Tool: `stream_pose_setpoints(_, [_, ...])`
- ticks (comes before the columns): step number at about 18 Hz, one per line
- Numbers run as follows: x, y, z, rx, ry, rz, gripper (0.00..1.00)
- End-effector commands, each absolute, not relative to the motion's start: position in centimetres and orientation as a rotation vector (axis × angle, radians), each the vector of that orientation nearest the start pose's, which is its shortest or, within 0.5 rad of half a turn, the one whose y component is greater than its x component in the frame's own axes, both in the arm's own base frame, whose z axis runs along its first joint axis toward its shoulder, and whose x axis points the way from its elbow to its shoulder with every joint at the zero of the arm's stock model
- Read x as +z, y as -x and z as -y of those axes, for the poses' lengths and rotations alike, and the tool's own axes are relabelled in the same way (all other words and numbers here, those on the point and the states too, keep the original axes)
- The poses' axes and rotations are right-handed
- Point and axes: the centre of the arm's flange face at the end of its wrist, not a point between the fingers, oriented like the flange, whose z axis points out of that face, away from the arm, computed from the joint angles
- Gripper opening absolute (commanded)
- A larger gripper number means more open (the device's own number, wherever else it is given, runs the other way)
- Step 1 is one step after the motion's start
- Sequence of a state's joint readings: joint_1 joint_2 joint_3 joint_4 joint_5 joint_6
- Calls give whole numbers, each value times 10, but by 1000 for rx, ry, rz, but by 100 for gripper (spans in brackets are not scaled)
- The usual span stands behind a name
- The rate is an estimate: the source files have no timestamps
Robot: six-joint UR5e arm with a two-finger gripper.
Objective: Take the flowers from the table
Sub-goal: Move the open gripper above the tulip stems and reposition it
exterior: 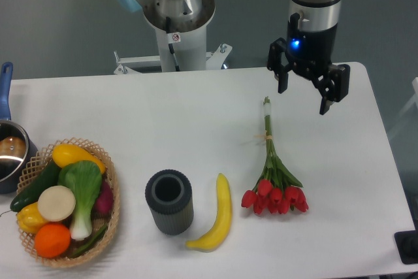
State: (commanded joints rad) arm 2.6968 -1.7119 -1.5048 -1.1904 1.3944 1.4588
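end effector [304, 93]: hanging over the back right part of the desk, fingers spread wide, nothing between them, little blue light glowing on the wrist

flowers [272, 174]: bunch of red tulips lying flat on the white desk [196, 115], stems pointing to the back, red heads toward the front edge. Stem tips sit just left of and below the end effector, not touching it

banana [217, 217]: just left of the tulip heads

cylinder [169, 201]: dark grey, upright, left of the banana

basket [111, 207]: far left, piled with veggies and an orange

pot [8, 151]: at the left edge, blue handle
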Motion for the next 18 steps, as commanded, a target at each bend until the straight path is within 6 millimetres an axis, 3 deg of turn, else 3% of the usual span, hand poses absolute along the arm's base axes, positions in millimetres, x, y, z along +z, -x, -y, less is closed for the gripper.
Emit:
stream_pose_setpoints(7, [478,454,-384,323,2832,-487,100])
stream_pose_setpoints(11, [452,460,-388,272,2714,-401,100])
stream_pose_setpoints(15, [402,462,-397,258,2677,-285,100])
stream_pose_setpoints(18, [387,466,-407,216,2685,-256,100])
